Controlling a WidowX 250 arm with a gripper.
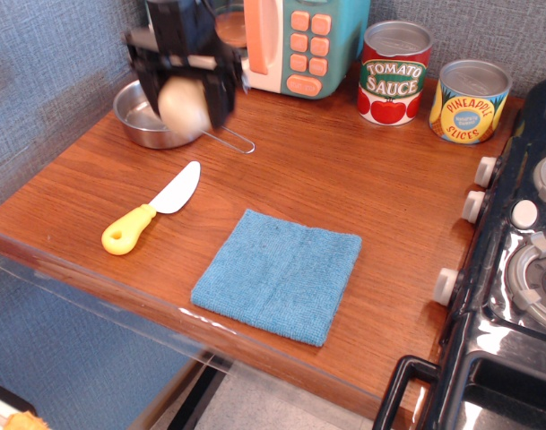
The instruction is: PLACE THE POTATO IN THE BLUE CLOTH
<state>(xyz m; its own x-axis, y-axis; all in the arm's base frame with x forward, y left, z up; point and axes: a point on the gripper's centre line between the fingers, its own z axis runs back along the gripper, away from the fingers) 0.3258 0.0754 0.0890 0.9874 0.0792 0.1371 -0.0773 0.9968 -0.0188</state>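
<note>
My black gripper (pixel 185 100) is shut on the pale beige potato (pixel 184 107) and holds it in the air, above the right rim of the metal pan (pixel 136 115) at the back left. The blue cloth (pixel 280 273) lies flat on the wooden counter near its front edge, well to the right of and nearer than the gripper. Nothing lies on the cloth.
A yellow-handled knife (pixel 150 218) lies between the pan and the cloth. A toy microwave (pixel 290 40) stands at the back, with a tomato sauce can (pixel 394 72) and a pineapple can (pixel 469 100) to its right. A black stove (pixel 515 269) borders the counter's right side.
</note>
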